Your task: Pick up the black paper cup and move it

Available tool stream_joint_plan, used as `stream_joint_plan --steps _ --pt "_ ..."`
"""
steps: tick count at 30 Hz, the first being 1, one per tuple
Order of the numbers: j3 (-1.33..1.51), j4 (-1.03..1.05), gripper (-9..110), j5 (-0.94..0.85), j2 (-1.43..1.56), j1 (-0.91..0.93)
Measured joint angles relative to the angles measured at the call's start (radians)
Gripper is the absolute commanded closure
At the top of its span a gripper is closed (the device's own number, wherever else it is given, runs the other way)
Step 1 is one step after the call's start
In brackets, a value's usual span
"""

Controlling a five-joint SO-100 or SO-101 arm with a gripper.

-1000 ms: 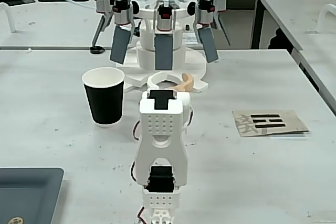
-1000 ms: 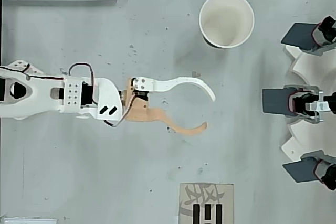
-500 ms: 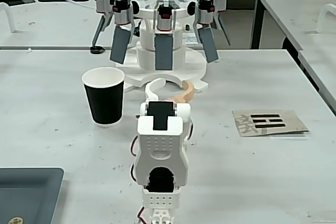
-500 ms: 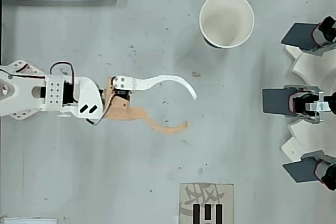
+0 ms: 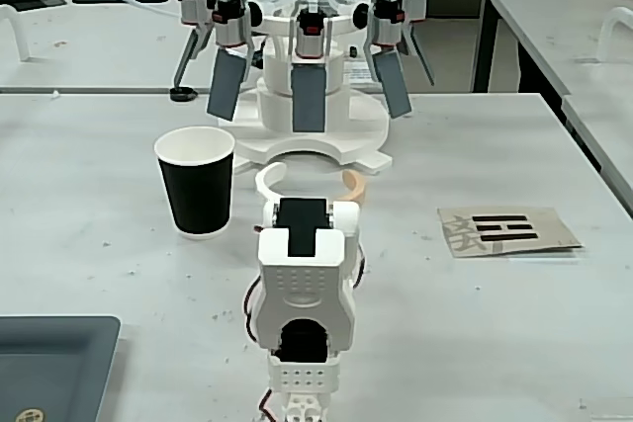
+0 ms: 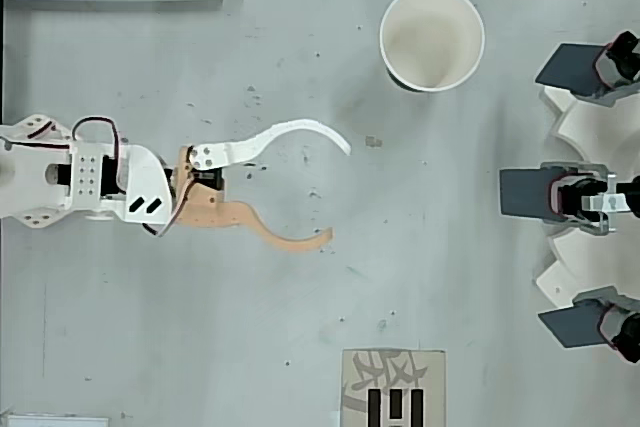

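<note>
The black paper cup (image 5: 198, 183) stands upright on the grey table, black outside with a white rim; in the overhead view the black paper cup (image 6: 432, 38) shows its white inside and nothing in it. My gripper (image 6: 338, 192) is open, one curved white finger (image 6: 290, 137) and one curved tan finger (image 6: 280, 235) spread wide, holding nothing. It lies well short of the cup, which sits up and to the right of the fingertips in the overhead view. In the fixed view my gripper (image 5: 310, 178) shows behind the arm's white wrist, to the right of the cup.
A white multi-arm device with dark paddles (image 5: 309, 96) stands behind the cup and along the right edge of the overhead view (image 6: 575, 192). A printed card (image 5: 509, 231) lies to the right. A dark tray (image 5: 49, 368) sits at the near left corner.
</note>
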Motion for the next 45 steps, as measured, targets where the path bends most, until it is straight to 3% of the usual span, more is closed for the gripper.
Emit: stream_joint_plan --steps 11,21,45 --pt "0.06 -0.075 56 0.006 0.0 -0.038" --pt "0.044 -0.092 52 -0.006 -0.101 -0.107" --pt "-0.474 -0.103 48 -0.021 -0.62 -0.224"
